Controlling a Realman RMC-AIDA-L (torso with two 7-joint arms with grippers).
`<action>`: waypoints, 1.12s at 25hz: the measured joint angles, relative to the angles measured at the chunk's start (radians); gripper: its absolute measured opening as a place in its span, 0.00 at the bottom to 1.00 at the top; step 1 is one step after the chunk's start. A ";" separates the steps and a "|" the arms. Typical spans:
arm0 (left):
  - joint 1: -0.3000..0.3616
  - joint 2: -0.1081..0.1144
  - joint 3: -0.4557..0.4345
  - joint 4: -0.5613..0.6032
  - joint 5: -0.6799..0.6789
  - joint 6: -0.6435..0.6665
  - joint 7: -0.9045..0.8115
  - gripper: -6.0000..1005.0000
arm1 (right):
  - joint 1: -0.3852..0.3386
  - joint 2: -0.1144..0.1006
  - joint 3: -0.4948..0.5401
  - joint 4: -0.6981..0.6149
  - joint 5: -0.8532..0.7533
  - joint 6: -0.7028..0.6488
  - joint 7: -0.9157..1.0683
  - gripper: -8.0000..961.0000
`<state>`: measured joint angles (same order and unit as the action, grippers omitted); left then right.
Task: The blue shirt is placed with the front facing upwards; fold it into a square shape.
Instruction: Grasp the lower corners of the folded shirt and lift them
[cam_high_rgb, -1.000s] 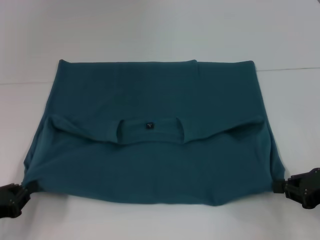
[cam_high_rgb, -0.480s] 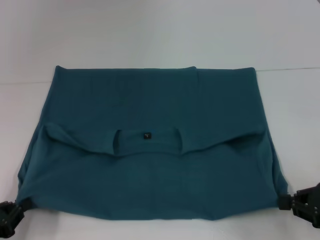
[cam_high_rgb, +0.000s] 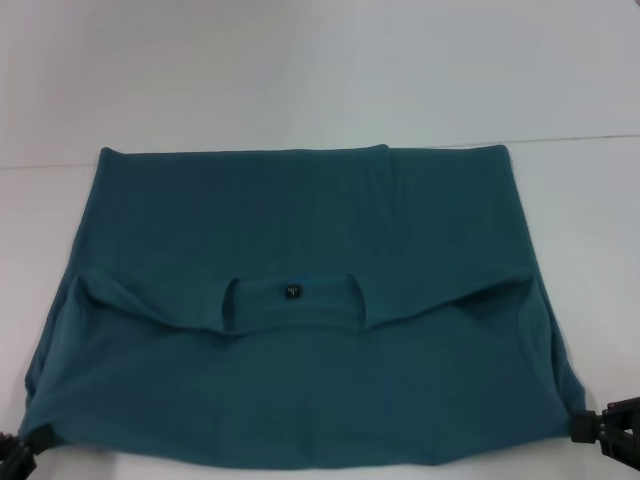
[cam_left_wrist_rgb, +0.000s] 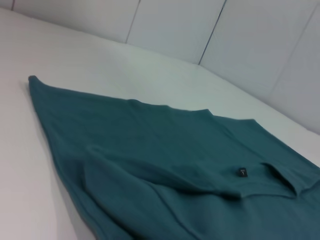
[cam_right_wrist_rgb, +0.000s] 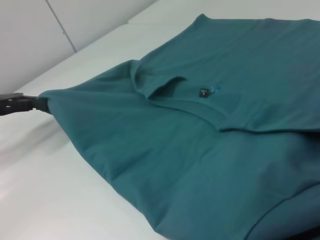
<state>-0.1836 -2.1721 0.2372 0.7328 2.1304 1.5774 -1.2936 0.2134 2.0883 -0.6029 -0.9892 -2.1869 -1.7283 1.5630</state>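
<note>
Cotton is going to be the trouble: the blue shirt (cam_high_rgb: 300, 300) is lying soft and limp across the white worktop (cam_high_rgb: 300, 70), its collar tag (cam_high_rgb: 291, 291) facing up at centre. I am pinching its near corners, my left hand (cam_high_rgb: 12, 450) at 8 o'clock and my right hand (cam_high_rgb: 600, 432) at 4 o'clock, both clamped on cloth. I judge it light but floppy, so corners and seams are giving the surest hold.
</note>
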 joint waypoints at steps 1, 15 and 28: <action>0.003 0.000 -0.001 0.000 0.005 0.002 0.001 0.06 | -0.001 0.000 0.005 0.000 0.000 -0.007 -0.004 0.04; 0.048 -0.002 -0.050 -0.010 0.045 0.076 0.060 0.06 | -0.030 -0.002 0.048 0.063 -0.003 -0.054 -0.078 0.04; 0.066 -0.003 -0.065 -0.021 0.075 0.102 0.069 0.06 | -0.066 -0.001 0.094 0.066 -0.032 -0.088 -0.111 0.04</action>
<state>-0.1181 -2.1752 0.1725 0.7121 2.2050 1.6796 -1.2244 0.1477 2.0870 -0.5089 -0.9236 -2.2193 -1.8164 1.4521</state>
